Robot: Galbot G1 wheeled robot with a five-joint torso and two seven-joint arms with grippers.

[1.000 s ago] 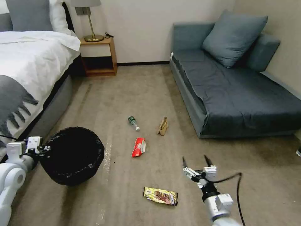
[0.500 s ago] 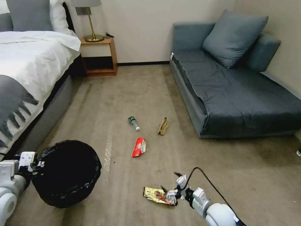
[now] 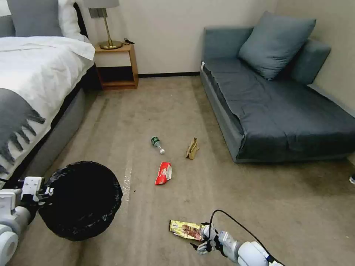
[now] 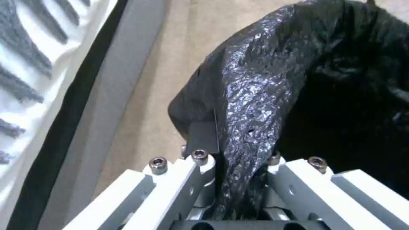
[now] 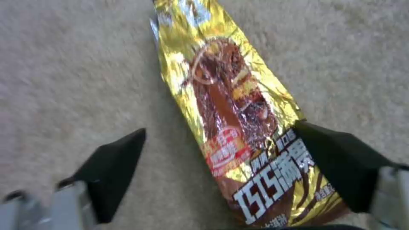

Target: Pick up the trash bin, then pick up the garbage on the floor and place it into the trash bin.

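1. Right claw (image 3: pixel 201 242) is low over the carpet, spread wide astride the yellow-brown snack wrapper (image 3: pixel 186 229).
2. Left claw (image 3: pixel 43 191) pinches the trash bin (image 3: pixel 81 199) rim, left of the wrapper.
3. Red-and-white packet (image 3: pixel 164 173), bottle (image 3: pixel 157 144) and paper bag (image 3: pixel 192 148) lie beyond the wrapper.

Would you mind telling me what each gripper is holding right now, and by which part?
The left gripper holds the trash bin by its bag-covered rim. The right gripper holds nothing; its open jaws straddle the snack wrapper.
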